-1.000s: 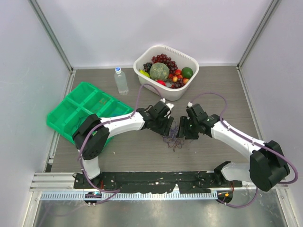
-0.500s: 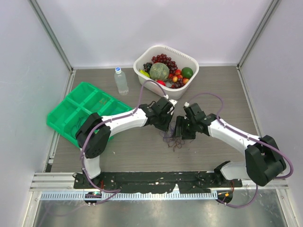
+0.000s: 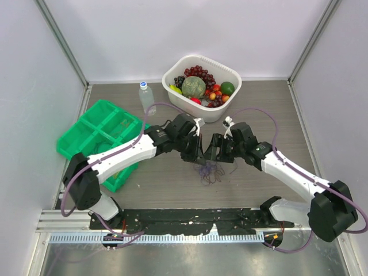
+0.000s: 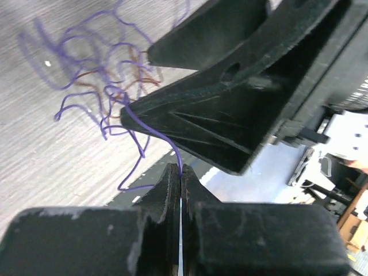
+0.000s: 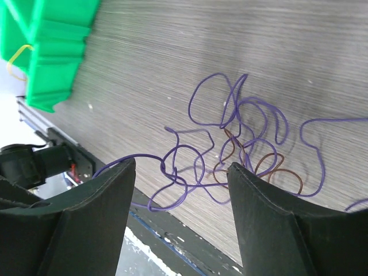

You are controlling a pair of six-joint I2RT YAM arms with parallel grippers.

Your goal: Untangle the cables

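The cables lie as a loose bunch of purple and dark brown loops on the wooden table between the two arms. My left gripper hangs just above the bunch. In the left wrist view its jaws are shut on one purple strand that rises from the tangle. My right gripper faces it closely, open. Through its wide gap the purple and brown loops show below on the table. One purple strand passes behind its left finger; nothing is held.
A white basket of fruit stands behind the grippers, with a water bottle to its left. A green compartment tray sits at the left, and a yellow wire shows in it. The black base rail runs along the near edge.
My left gripper has shut on a purple strand and drawn it up from the bunch. My right gripper has opened wider and shifted left, close to the left one.
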